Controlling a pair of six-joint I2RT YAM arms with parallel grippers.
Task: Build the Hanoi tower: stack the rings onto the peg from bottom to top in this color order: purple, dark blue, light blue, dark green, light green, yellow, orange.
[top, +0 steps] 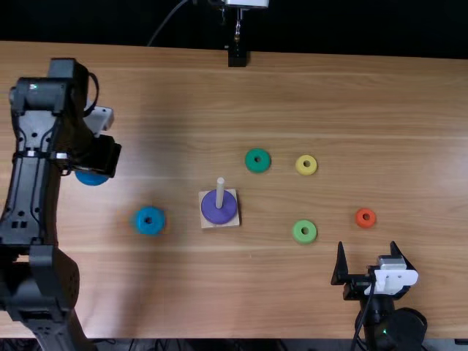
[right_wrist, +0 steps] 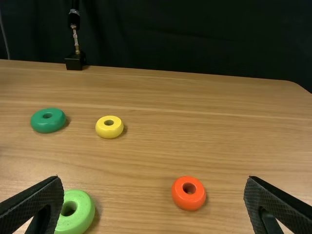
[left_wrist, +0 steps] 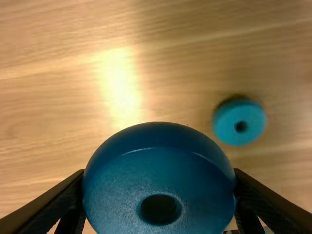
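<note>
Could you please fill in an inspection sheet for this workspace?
Surface: light brown wooden table, grain visible.
Job's things: purple ring on the peg; dark blue ring held by the left gripper; light blue, dark green, light green, yellow and orange rings on the table.
Clutter: nothing seen.
Grippers: left's fingers closed on its ring; right open, holding nothing.
Cables: black ones along the left arm and right arm.
Surroundings: dark backdrop beyond the far edge.
</note>
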